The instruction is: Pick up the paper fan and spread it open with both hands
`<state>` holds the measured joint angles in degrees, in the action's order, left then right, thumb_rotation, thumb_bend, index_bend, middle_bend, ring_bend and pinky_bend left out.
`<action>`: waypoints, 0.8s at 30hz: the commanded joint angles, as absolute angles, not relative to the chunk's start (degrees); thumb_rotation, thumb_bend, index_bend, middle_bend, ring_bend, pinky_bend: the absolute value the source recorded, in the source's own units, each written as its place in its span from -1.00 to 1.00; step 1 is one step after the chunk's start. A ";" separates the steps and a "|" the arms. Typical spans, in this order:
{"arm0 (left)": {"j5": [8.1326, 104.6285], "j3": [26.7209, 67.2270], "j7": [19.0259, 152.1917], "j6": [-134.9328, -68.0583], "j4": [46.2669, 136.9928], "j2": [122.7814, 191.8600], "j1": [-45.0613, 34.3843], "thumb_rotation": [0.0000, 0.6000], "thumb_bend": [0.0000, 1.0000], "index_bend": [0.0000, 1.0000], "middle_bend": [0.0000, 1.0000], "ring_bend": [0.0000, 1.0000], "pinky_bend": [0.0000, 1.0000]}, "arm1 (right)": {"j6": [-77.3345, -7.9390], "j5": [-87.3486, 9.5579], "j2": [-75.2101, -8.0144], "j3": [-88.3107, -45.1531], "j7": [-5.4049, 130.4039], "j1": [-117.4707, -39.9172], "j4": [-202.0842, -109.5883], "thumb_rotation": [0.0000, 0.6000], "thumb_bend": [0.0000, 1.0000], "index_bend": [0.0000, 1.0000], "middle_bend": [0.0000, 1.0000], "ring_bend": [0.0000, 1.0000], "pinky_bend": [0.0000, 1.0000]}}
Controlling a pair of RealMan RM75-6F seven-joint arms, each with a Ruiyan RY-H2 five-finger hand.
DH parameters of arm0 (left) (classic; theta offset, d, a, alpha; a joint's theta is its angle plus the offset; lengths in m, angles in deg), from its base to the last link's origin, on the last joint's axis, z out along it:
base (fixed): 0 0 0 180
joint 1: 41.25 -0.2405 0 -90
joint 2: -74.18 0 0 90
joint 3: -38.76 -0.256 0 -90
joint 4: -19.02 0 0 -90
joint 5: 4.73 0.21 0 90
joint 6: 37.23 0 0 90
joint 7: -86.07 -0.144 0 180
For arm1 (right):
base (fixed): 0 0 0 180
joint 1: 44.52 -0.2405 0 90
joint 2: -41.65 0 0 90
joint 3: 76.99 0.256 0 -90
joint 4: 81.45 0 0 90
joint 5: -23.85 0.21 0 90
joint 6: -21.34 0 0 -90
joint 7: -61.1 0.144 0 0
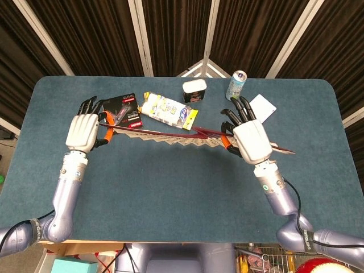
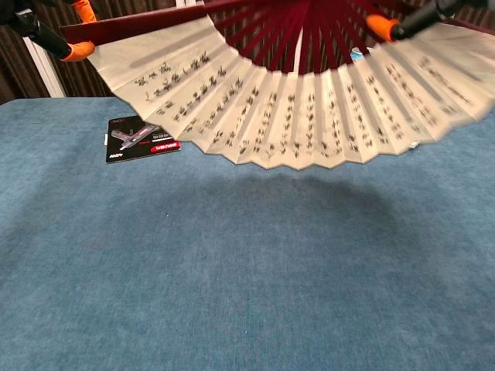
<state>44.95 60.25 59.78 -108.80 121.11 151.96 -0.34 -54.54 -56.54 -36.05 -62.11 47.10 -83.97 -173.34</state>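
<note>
**Paper fan held spread between both hands above the bench**

Paper fan (image 2: pixel 309 116) is held in the air over the blue bench (image 1: pixel 182 193), opened into a wide arc of pleated paper with dark red ribs. It is likely to be light and fragile: the paper leaf is thin and easily torn or creased, while the outer guard sticks are stiff. Hold is therefore best taken on the guards, not on the paper.

One guard is pinched by the left hand (image 1: pixel 83 131), its orange-tipped fingers (image 2: pixel 77 52) closed on the stick at the fan's far left edge. The other side is held by the right hand (image 1: pixel 250 139), its orange-tipped fingers closed on the guard partway along; the remaining fingers of both hands are seen extended.

From the head view, the fan runs as a thin line from hand to hand, and its right guard projects beyond the right hand. Beyond the fan, a black packet (image 1: pixel 122 108) and a can (image 1: pixel 236 85) rest on the bench.
</note>
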 commanded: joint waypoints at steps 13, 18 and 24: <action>45.73 59.55 60.79 -109.02 120.45 151.67 -0.30 1.00 0.37 0.34 -0.72 -1.00 -1.00 | -55.12 -58.15 -36.95 -63.23 48.94 -82.41 -170.48 1.00 0.18 0.51 -0.40 -0.90 -1.00; 45.71 59.32 60.94 -109.05 120.46 151.69 -0.25 1.00 0.37 0.32 -0.72 -1.00 -1.00 | -55.21 -58.45 -36.97 -63.38 48.87 -81.96 -170.63 1.00 0.19 0.49 -0.40 -0.90 -1.00; 45.89 59.08 61.21 -109.19 120.86 151.51 -0.34 1.00 0.36 0.32 -0.73 -1.00 -1.00 | -55.48 -59.86 -36.13 -63.66 48.55 -81.60 -171.61 1.00 0.19 0.36 -0.40 -0.90 -1.00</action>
